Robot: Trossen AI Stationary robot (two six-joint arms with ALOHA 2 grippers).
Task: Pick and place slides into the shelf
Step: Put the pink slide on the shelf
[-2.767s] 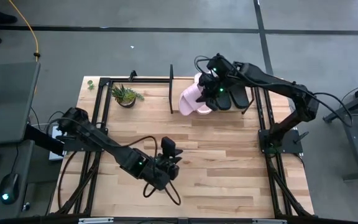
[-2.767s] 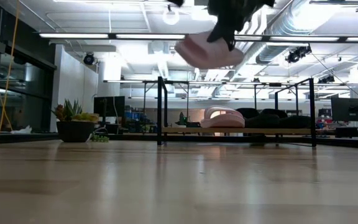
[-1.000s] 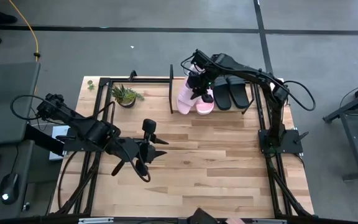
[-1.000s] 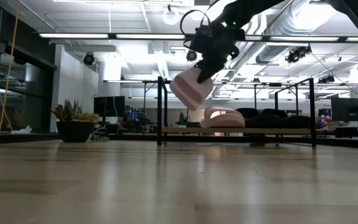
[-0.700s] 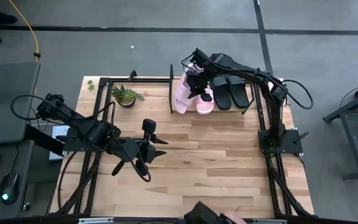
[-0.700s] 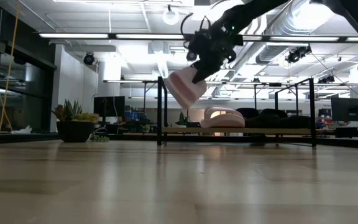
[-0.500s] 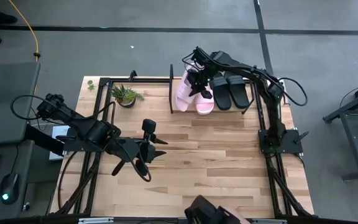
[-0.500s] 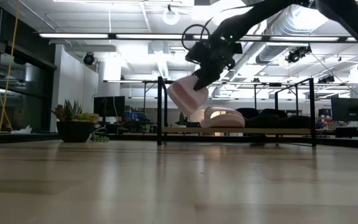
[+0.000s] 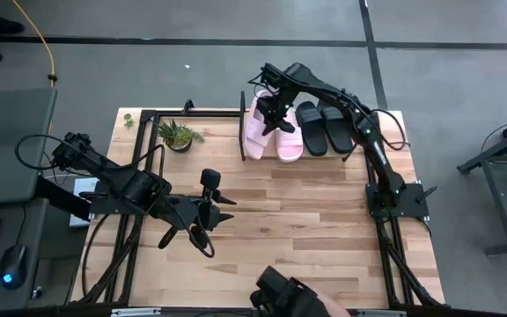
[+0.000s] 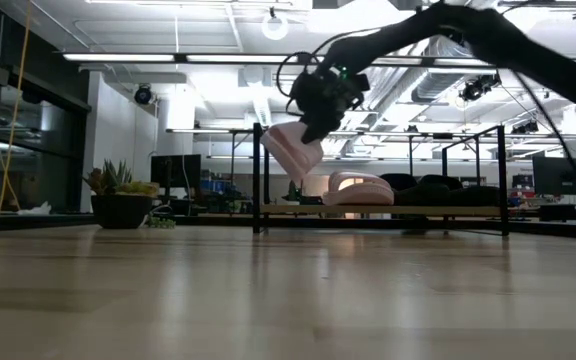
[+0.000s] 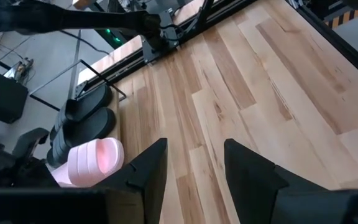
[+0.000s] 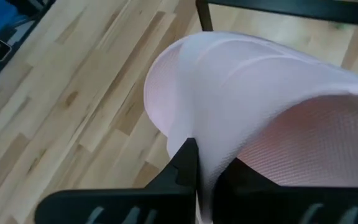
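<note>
Counted four slides: two pink (image 9: 255,130) (image 9: 290,141), two black (image 9: 310,129) (image 9: 337,129). One shelf (image 9: 243,125) at the table's (image 9: 324,229) 12 o'clock. One potted plant (image 9: 179,136) at 11 o'clock. Two arms.

The right gripper (image 9: 272,113), jaws clamped on a pale pink slide (image 9: 255,130), has swung leftward from above the black slides (image 9: 326,126) to the shelf (image 9: 243,123)'s left end, lowering the slide beside the other pink slide (image 9: 290,141). The left arm (image 9: 139,192) has pulled back toward the tabletop's left side.
</note>
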